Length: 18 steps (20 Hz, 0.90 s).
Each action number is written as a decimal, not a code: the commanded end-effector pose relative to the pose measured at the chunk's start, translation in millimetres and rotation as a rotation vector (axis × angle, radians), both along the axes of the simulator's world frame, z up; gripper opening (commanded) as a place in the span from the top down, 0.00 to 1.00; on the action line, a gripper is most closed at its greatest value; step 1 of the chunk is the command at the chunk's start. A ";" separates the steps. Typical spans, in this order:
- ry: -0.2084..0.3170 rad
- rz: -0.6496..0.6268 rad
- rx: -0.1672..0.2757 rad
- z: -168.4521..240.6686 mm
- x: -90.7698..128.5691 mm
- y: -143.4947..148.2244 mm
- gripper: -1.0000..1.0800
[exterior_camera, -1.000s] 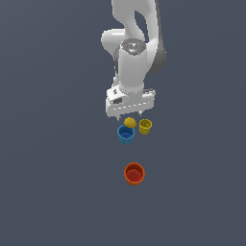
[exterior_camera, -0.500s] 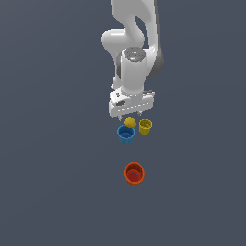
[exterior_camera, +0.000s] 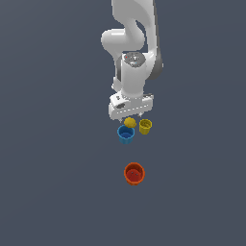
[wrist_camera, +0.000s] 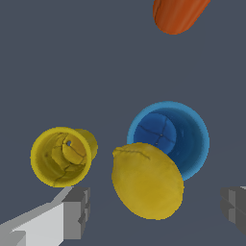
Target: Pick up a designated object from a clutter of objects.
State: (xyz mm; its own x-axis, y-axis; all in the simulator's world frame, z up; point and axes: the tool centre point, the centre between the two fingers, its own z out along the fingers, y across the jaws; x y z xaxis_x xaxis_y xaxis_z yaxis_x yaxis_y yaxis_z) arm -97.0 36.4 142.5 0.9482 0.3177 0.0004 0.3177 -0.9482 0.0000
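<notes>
The yellow lemon-like lump (exterior_camera: 129, 122) (wrist_camera: 147, 180) lies on the grey floor right behind the blue cup (exterior_camera: 126, 134) (wrist_camera: 169, 138) and beside the yellow cup (exterior_camera: 145, 126) (wrist_camera: 61, 156). The orange-red cup (exterior_camera: 134, 173) (wrist_camera: 177, 14) stands apart, nearer the exterior camera. My gripper (exterior_camera: 131, 115) (wrist_camera: 156, 209) hangs just above the lemon, open and empty. In the wrist view its two fingers (wrist_camera: 75, 213) stand wide on either side of the lemon, not touching it.
The floor is a plain dark grey surface (exterior_camera: 57, 182) with no edges in view. The white arm (exterior_camera: 132, 53) rises above the cluster at the back.
The gripper has come down closer to the lemon and cups. The objects have not moved.
</notes>
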 end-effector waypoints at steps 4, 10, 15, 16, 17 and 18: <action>0.001 0.001 0.000 -23.7 -1.2 0.1 0.04; 0.000 0.002 0.000 -36.1 -1.2 0.2 0.04; 0.000 0.002 0.000 -36.4 -1.2 0.2 1.00; 0.000 0.002 0.000 -36.4 -1.2 0.2 1.00; 0.000 0.002 0.000 -36.4 -1.2 0.2 1.00; 0.000 0.002 0.000 -36.4 -1.2 0.2 1.00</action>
